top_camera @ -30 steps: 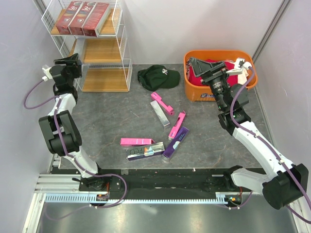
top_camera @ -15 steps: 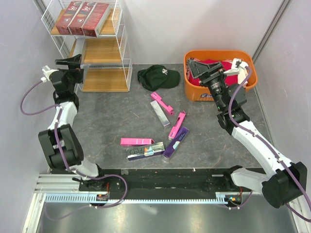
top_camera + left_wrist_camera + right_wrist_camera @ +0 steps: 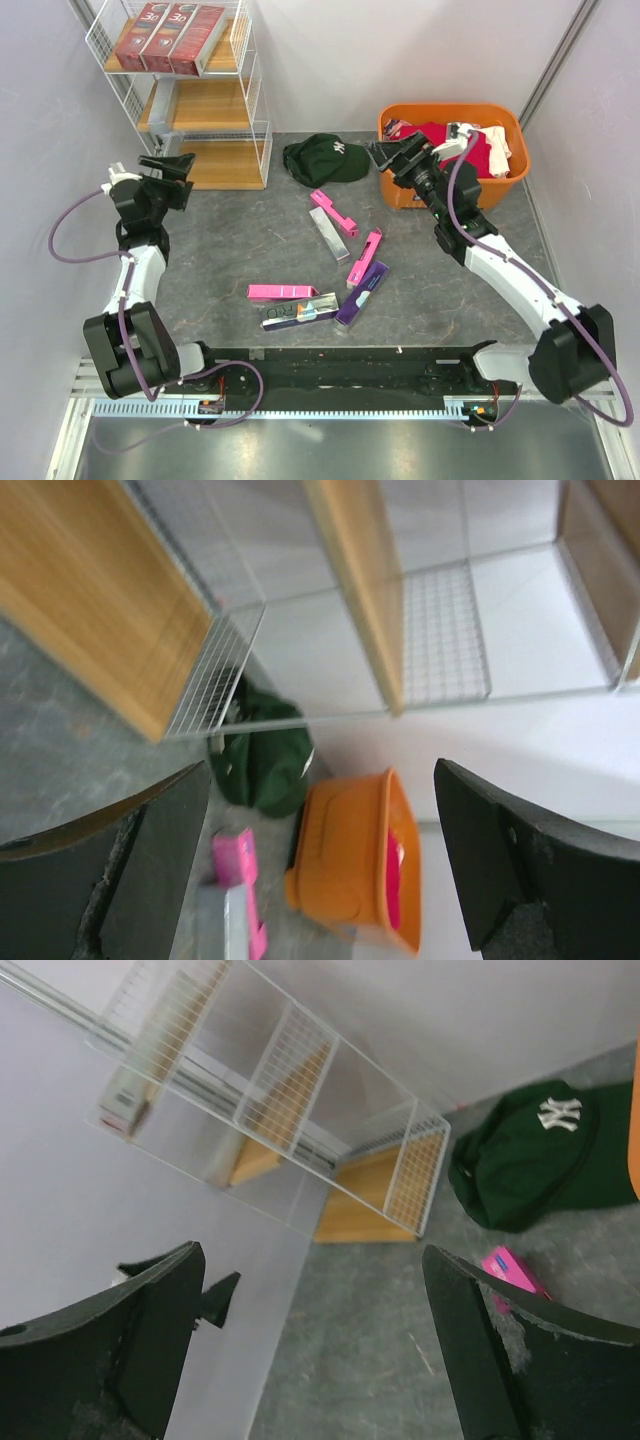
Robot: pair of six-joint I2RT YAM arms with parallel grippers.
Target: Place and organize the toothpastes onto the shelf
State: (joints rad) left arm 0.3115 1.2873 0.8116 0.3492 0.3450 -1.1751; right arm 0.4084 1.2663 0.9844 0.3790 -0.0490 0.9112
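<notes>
Both arms have swung inward over the last second. The left gripper (image 3: 178, 166) has drawn back from the shelf (image 3: 205, 105) and now hangs over the left side of the tabletop (image 3: 230, 240), just in front of the bottom board. The right gripper (image 3: 385, 152) has left the space above the orange tub (image 3: 450, 108) and sits just outside its left wall. Each wrist view shows its two fingers spread wide with nothing between them.

The shelf stands in the far left corner, with three dark red boxes (image 3: 167, 38) side by side on its top board. One more box lies on the middle board. The other toothpastes (image 3: 345, 300) lie loose around the middle of the tabletop, where they were before. A pink box (image 3: 333, 211) touches a silver-grey box (image 3: 328, 234). A second pink box (image 3: 366, 255) lies just beyond a purple box (image 3: 362, 292). Closer to the near edge, a third pink box (image 3: 283, 292) lies just beside a holographic box (image 3: 300, 311).

A dark green cap (image 3: 325, 158) lies by the far edge between shelf and tub, just left of the right gripper and on the line from it to the shelf. The tub, in the far right corner, holds red and white cloth.
</notes>
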